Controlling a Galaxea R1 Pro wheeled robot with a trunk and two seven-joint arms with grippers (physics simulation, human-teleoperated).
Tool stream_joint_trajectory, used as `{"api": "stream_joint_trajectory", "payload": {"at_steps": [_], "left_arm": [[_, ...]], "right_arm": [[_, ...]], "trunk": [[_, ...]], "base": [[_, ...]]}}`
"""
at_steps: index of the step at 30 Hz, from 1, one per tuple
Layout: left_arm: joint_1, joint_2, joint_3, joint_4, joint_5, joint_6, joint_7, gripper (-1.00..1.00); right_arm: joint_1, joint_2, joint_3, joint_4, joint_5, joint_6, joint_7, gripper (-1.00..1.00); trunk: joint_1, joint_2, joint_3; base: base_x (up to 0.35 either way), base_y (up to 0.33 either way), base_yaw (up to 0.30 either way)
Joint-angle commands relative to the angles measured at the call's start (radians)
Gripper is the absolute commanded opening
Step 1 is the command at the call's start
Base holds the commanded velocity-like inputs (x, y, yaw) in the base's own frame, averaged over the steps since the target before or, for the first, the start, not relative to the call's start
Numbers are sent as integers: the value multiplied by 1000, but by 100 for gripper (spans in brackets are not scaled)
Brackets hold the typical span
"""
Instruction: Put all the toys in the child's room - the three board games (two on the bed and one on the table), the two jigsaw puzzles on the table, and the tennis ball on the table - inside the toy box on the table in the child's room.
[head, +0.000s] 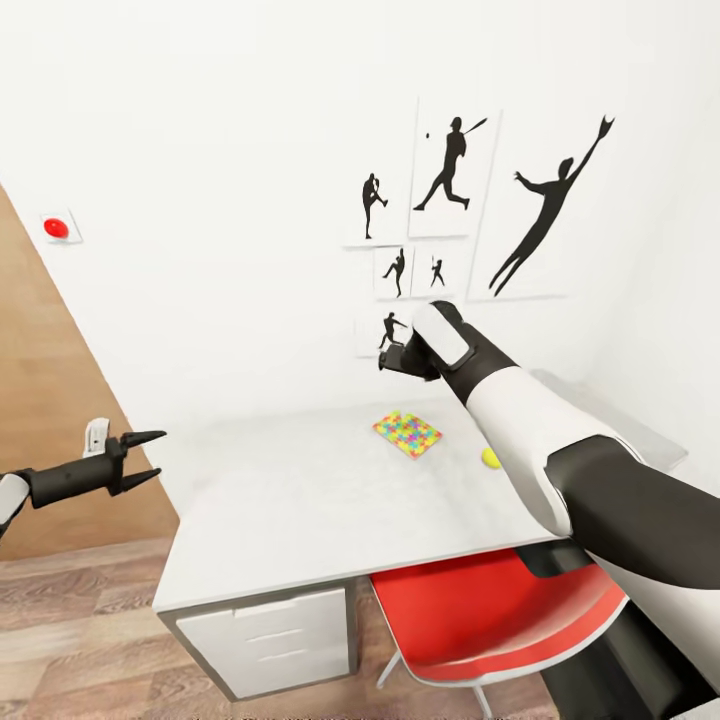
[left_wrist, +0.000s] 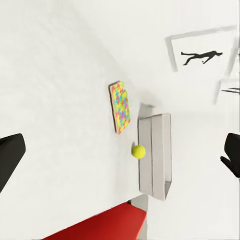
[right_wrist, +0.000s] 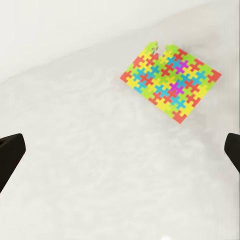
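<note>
Right gripper (head: 392, 358) hovers, jaws apart and empty, above the jigsaw puzzle (head: 408, 432) lying flat mid-surface (head: 280, 500); tennis ball (head: 490, 458) just right; next, likely descend and pinch the puzzle's edge; left gripper (head: 150, 458) apart, idle.

jigsaw puzzle (head: 408, 432) on table (head: 300, 500), tennis ball (head: 490, 458) right, chair (head: 490, 620) before table

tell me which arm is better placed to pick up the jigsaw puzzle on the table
Probably the right. The right gripper hangs open above the table close to the jigsaw puzzle, which lies just ahead of its fingers in the right wrist view. The left gripper is off the table's left side, farther away.
</note>
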Motion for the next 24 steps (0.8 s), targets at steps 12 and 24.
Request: {"api": "stream_joint_trajectory", "payload": {"at_steps": [12,24], "left_arm": [[-1,15,4,-116,-8,17,-145,100],[-1,12,2,-132,-8,17,-150,100]], "right_arm": [[-1,0,11,1,30,-105,-4,100],[-1,0,52,1,31,-156,-2,100]], "trunk": [[1,-2,-22],[1,-2,-41]], "base": [[0,0,0],[0,0,0]]}}
